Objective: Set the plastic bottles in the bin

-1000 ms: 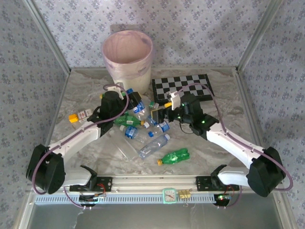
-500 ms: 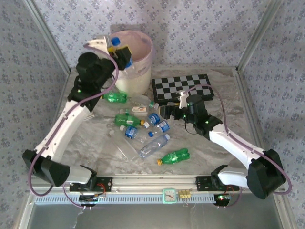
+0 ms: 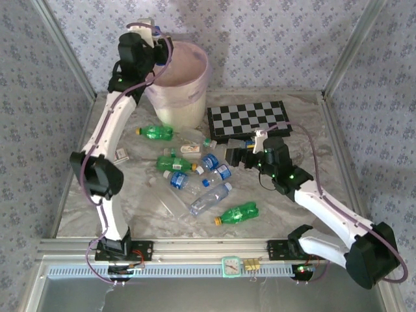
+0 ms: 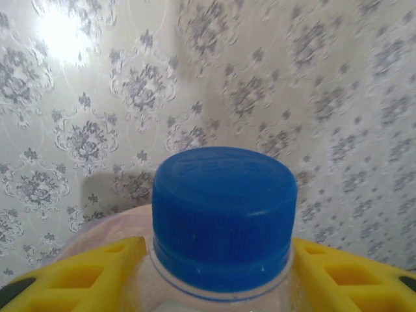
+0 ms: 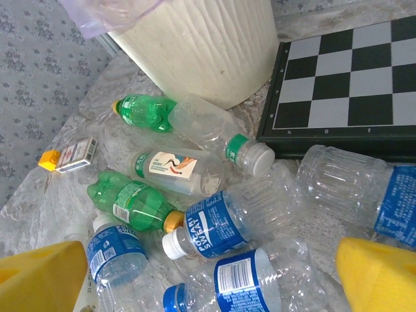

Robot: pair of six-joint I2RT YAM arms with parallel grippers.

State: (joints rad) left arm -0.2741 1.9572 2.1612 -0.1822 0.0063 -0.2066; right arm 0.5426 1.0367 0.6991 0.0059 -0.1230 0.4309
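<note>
The left gripper point(image 3: 158, 38) hangs high above the left rim of the bin point(image 3: 185, 97), close to the wallpapered back wall point(image 3: 273, 39). Its yellow fingers point(image 4: 84, 273) are clamped on the neck of a blue-capped bottle point(image 4: 224, 218), whose long axis runs across them with the cap up. The bin stands at the table's far edge, with the chessboard point(image 3: 250, 119) just beside it on the right. Bare marble table point(image 3: 312, 130) lies right of the right arm.

The right gripper point(image 5: 208, 286) hovers low with its fingers spread and nothing held, over the pile of bottles point(image 3: 195, 172) near the chessboard's near-left corner. The bottles lie flat and crowded, some touching. A green bottle point(image 3: 155, 132) lies by the bin's base and another green bottle point(image 3: 238, 212) nearer the arms, both lying left to right with yellow caps leftward. A small carton point(image 5: 73, 153) sits apart on the left.
</note>
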